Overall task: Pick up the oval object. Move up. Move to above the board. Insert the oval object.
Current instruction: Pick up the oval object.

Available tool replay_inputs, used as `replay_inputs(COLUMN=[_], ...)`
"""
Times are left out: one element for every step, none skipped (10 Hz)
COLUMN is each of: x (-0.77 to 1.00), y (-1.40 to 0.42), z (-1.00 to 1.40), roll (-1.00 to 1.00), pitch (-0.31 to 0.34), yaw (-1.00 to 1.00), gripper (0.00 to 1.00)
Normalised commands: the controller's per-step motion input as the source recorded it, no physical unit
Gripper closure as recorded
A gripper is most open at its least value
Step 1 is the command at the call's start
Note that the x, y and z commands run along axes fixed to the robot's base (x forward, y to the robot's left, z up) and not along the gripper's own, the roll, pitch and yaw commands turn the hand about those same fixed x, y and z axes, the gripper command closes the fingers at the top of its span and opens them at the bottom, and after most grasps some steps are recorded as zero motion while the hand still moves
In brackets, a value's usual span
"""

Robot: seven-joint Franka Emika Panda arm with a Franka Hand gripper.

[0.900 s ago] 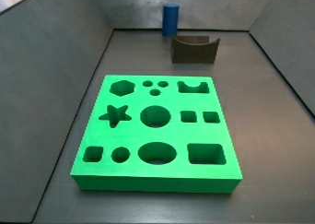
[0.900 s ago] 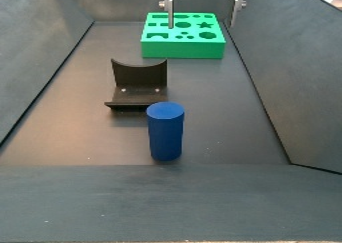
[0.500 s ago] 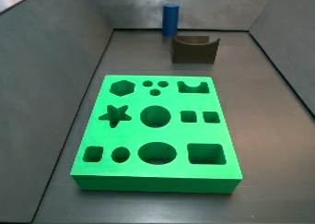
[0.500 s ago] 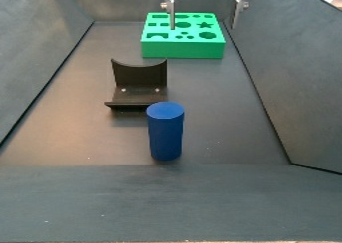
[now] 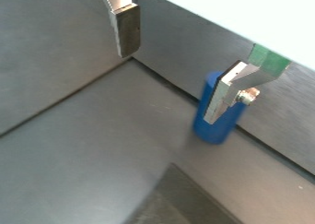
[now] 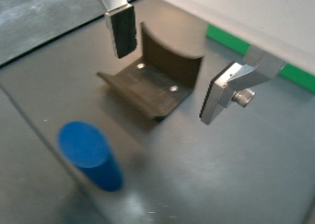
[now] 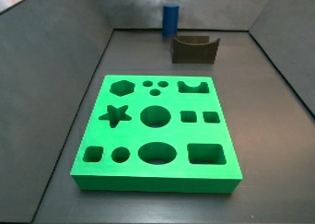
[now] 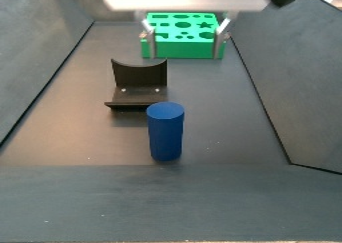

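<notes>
Dark floor | gripper [image 6: 167, 66] now nearer the fixture [image 6: 154, 78] | jaws wide, empty | oval object [image 8: 164, 131] unmoved

You're looking at a lab test cell: grey walled enclosure [image 7: 74, 53], dark fixture [image 8: 136, 83], robot hand [image 6: 172, 66] overhead, fingers spread.

Oval object [image 8: 164, 131] is showing plain solid blue, no pattern. Board [image 7: 155, 132] is showing bright green, cut-outs reading darker green. Fixture [image 6: 154, 76] is showing dark olive-brown. Table [image 8: 214, 105] is showing dark matte grey. End effector [image 6: 167, 65], hanging above the fixture, is showing silver finger plates [image 6: 227, 90] with dark pads.
</notes>
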Motion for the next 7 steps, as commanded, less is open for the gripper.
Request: replay_inputs(x=[0.91, 0.92, 0.78, 0.57, 0.27, 0.13, 0.15], y=[0.39, 0.29, 0.3, 0.31, 0.42, 0.39, 0.39], z=[-0.19, -0.14, -0.13, -0.24, -0.42, -0.46, -0.5], roll=[-0.11, -0.07, -0.1, -0.05, 0.0, 0.0, 0.0], pitch=[0.074, 0.106, 0.083, 0.05, 0.0, 0.0, 0.0], yaw=[-0.11, -0.17, -0.23, -0.17, -0.02, 0.01, 0.04], gripper=[0.0, 0.0, 0.0, 0.0, 0.0, 0.0, 0.0])
